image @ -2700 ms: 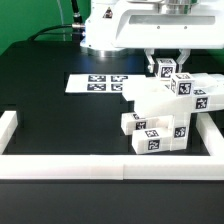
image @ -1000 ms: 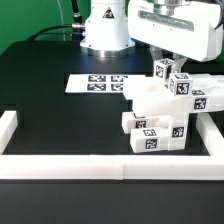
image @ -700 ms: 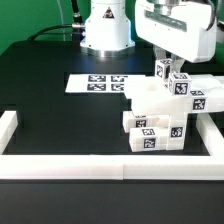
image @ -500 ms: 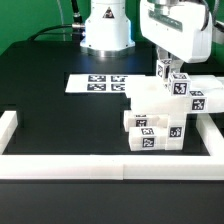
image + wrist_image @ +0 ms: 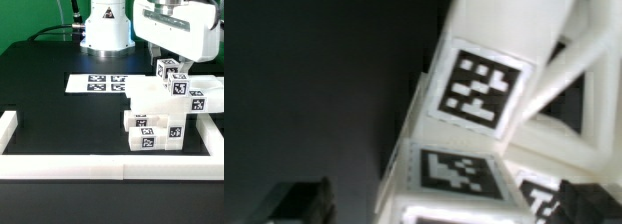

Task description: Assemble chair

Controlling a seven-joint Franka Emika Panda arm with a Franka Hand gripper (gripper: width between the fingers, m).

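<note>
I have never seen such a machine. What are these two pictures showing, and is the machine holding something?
This is a robot arm building a small chair. The exterior view comes from a camera standing off the arm; the wrist view comes from a camera on the arm, so it sees a tagged part very close. On the black table lie the white chair parts, which carry black-and-white square tags, and the flat marker board. A white border wall runs around the edge. The end effector hangs just above the parts. Its jaws are open and hold nothing.
</note>
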